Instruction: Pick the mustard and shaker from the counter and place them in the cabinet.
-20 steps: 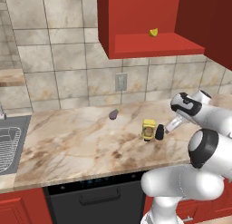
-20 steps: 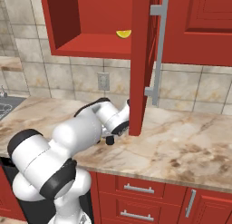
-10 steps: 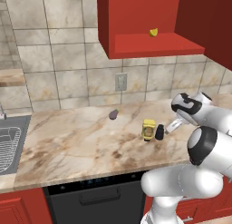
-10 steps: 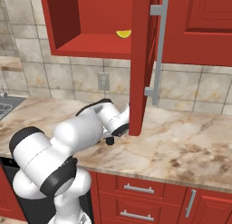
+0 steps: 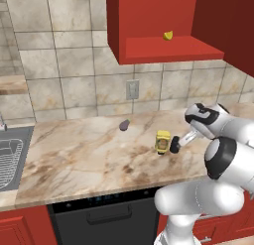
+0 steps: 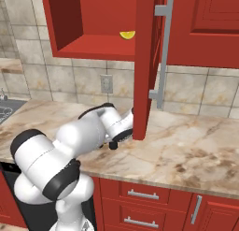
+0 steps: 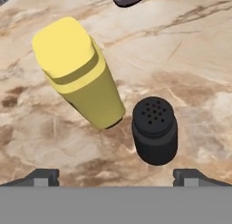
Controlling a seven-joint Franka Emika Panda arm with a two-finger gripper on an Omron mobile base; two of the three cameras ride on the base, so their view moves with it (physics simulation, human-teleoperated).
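Mustard (image 7: 81, 78) upright, cap up, shaker (image 7: 154, 129) upright beside it, gripper (image 7: 115, 175) spread wide

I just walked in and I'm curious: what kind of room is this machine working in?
It looks like a kitchen, computer-rendered: a marble counter under a tiled wall, a sink at one end, and red wall cabinets above.

Yellow mustard (image 5: 162, 142) bottle upright on the veined beige-and-brown counter (image 5: 89, 154), narrower yellow cap on top, darker label on its front. Just beside it, black shaker (image 5: 174, 146), also upright, slightly shorter (perforated top plain in the hand view), apart from the bottle by a thin gap. Overhead, glossy red cabinet (image 5: 149, 21) with open shelf niche at its bottom
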